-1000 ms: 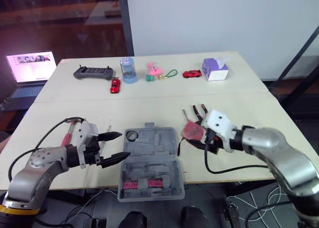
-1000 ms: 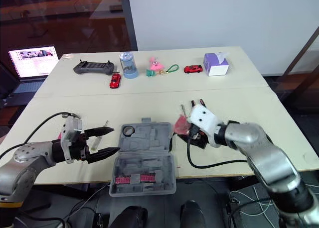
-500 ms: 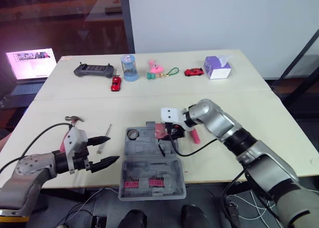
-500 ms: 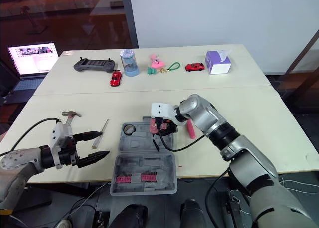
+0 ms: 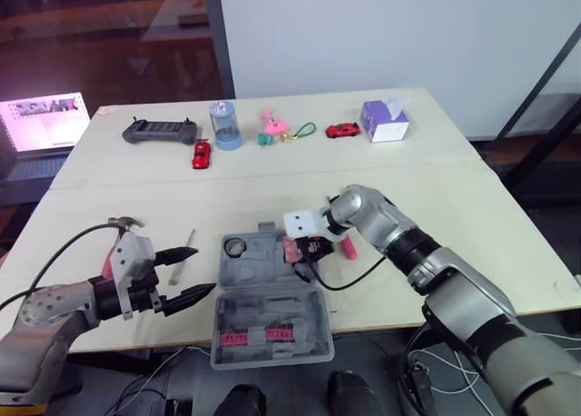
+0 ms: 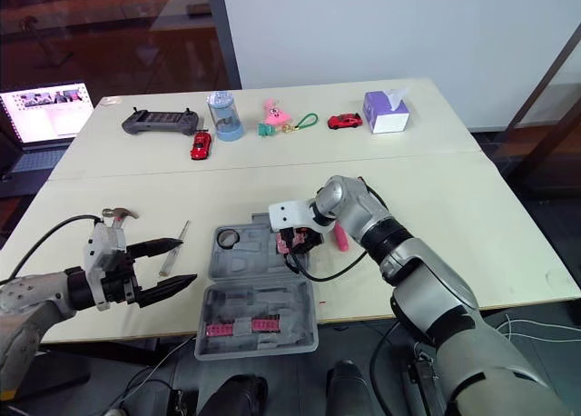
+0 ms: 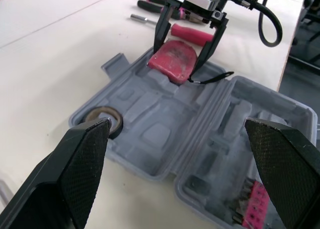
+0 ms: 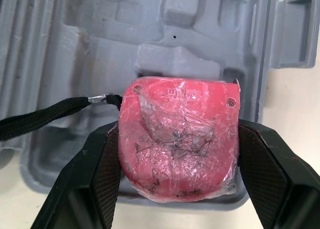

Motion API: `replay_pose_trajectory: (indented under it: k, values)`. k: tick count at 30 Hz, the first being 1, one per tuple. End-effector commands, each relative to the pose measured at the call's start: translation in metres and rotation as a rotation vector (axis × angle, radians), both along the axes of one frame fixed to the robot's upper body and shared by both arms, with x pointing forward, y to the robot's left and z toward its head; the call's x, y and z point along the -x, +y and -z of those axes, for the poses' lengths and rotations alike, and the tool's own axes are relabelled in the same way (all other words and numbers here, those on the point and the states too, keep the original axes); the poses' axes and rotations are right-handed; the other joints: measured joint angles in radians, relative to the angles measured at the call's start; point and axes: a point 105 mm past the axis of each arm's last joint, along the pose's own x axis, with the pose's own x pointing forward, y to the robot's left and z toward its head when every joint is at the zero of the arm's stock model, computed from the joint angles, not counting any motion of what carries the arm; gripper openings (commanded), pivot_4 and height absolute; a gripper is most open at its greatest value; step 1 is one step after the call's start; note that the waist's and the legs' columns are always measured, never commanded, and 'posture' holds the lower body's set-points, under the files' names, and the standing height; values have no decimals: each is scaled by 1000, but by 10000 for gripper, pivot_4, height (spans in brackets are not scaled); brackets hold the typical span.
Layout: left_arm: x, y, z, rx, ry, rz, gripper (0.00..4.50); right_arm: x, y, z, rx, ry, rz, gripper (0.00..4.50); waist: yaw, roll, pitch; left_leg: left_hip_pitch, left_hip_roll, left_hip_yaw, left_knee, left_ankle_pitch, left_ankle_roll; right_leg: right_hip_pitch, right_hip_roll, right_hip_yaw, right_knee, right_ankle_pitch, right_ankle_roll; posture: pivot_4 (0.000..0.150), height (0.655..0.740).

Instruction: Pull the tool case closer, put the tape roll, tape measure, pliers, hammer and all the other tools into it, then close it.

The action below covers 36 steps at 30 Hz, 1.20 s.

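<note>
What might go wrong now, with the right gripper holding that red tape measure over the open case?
The tape measure, held by the right gripper, hangs near the rim of the tool case. If it is released off its recess, it may sit proud and block the lid. Its black strap trails toward the hinge and might get pinched on closing.

left arm (image 5: 54,309): silver-grey rounded shells, black joint collar ahead of the wrist, boxy white wrist housing (image 5: 133,255). thin black cable (image 5: 77,238) loops from that housing back along the forearm. left pincer (image 5: 202,271): two black tapered fingers (image 7: 82,156) with diamond-knurled faces. right arm (image 5: 392,232): same silver shells, black band mid-forearm, white housing (image 5: 303,222) at the wrist, black wrist cable (image 5: 343,287) in a loop. right pincer (image 5: 300,251): black right fingers (image 8: 102,181), same knurl.
</note>
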Motion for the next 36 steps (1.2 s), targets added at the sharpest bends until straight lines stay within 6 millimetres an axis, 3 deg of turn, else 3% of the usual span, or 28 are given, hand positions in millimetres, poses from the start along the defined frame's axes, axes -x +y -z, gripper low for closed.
replay_pose_trajectory:
  k: [1, 12, 14, 16, 24, 29, 33, 36]
  values:
    - [2, -3, -11, 15, -37, -4, 45000, -7, 2, -8, -2, -49, -3, 28225, 1, 0, 0, 0, 0, 0, 0, 0, 0, 0, 0, 0, 0, 0, 0, 1500, 7400]
    - [4, -4, -10, 10, -29, -2, 45000, -10, 7, -8, -16, -64, -12, 28225, 1, 0, 0, 0, 0, 0, 0, 0, 0, 0, 0, 0, 1, 0, 0, 1500, 7400]
    - [4, -4, -10, 11, -30, -1, 45000, -10, 9, -10, -23, -66, -19, 38231, 1, 0, 0, 0, 0, 0, 0, 0, 0, 0, 0, 0, 1, 0, 0, 1500, 7400]
    - [4, -4, -10, 13, -32, -2, 45000, -9, 11, -16, -40, -70, -25, 44570, 1, 0, 0, 0, 0, 0, 0, 0, 0, 0, 0, 0, 1, 0, 0, 1500, 7400]
    - [2, 2, -9, 7, -22, -7, 45000, 4, 5, -51, -167, -14, -13, 44570, 2, 0, 0, 0, 0, 0, 1, 0, 0, -1, 0, 0, 2, 0, 0, 1500, 7400]
    - [-1, 5, -9, 5, -21, -11, 45000, 6, 1, -57, -288, 34, 81, 44570, 4, 0, 0, 0, 0, 0, 1, 0, 0, -1, 0, 0, 2, 0, 0, 1500, 7400]
    - [-2, 4, -9, 14, -22, -9, 45000, 7, -10, -48, -353, 30, 159, 33832, 4, 0, 0, 0, 0, 0, 1, 0, 0, -1, 0, 0, 3, 0, 0, 1500, 7400]
    - [-2, 4, -8, 18, -21, -11, 45000, 8, -8, -47, -467, 33, 228, 21792, 6, 0, 0, 0, 0, 0, 1, 0, 0, -1, -1, 0, 3, 0, 0, 1500, 7400]
